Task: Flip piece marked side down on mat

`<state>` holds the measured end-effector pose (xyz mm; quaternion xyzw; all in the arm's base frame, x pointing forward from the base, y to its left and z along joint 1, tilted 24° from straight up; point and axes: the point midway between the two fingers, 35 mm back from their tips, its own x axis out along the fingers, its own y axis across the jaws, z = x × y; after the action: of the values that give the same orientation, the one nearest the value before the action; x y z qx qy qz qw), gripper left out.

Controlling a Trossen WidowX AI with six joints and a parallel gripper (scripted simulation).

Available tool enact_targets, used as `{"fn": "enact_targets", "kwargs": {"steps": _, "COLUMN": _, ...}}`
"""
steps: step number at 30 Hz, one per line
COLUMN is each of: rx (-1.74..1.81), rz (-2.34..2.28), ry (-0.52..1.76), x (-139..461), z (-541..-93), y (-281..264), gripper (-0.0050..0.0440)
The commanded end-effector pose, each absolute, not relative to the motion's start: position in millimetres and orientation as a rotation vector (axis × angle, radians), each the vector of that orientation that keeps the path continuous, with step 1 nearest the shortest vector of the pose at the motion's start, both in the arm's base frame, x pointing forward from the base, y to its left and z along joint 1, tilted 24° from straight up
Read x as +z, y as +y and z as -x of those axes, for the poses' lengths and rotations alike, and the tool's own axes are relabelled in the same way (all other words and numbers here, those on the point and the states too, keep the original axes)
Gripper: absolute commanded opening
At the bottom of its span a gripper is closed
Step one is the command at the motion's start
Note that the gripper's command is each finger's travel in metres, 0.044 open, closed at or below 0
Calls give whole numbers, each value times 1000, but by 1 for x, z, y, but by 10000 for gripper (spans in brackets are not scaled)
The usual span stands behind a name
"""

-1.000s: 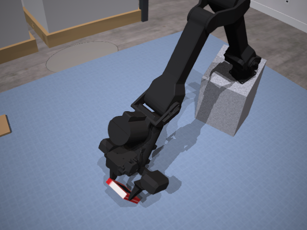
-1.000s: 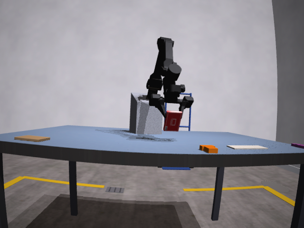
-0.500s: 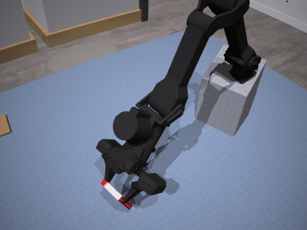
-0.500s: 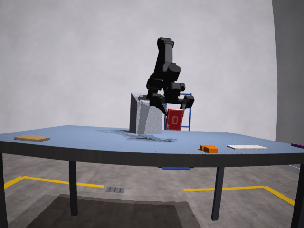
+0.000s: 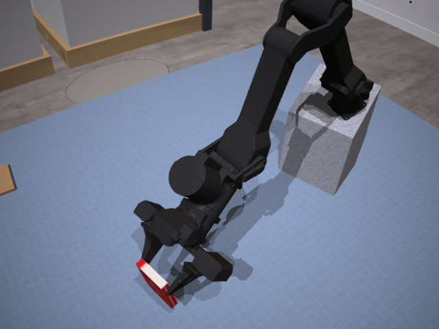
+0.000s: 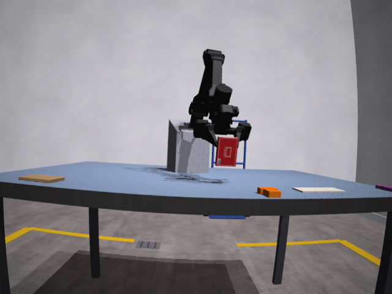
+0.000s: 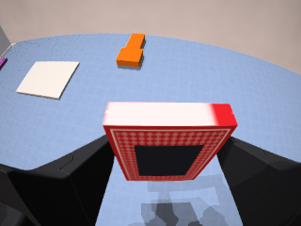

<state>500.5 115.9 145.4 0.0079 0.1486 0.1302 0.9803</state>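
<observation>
The piece is a flat red slab (image 5: 156,282) with a white edge. One broad face shows a pale rectangle outline in the exterior view (image 6: 226,151); the face toward the wrist camera (image 7: 169,145) shows a dark rectangle. It stands nearly upright on edge, lifted above the blue mat (image 5: 88,184). My gripper (image 5: 158,274) is shut on the slab, one finger on each long side, seen also in the exterior view (image 6: 225,136) and in the wrist view (image 7: 168,169). The arm reaches down and away from the grey base block (image 5: 328,131).
On the mat lie an orange piece (image 6: 269,192) (image 7: 131,51), a white flat plate (image 6: 318,189) (image 7: 48,78), a tan board (image 6: 41,178) at the left edge (image 5: 6,179), and a purple piece (image 6: 383,187) at the far right. Wooden-edged crates (image 5: 116,31) stand beyond the table.
</observation>
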Motion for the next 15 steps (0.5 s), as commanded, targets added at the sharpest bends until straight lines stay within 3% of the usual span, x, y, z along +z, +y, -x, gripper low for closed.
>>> {"fn": "enact_targets", "kwargs": {"steps": 1, "rx": 262, "rz": -16, "ry": 303, "x": 146, "z": -500, "y": 116, "gripper": 0}}
{"fn": "enact_targets", "kwargs": {"steps": 15, "rx": 251, "rz": -46, "ry": 118, "x": 146, "z": -514, "y": 119, "gripper": 0}}
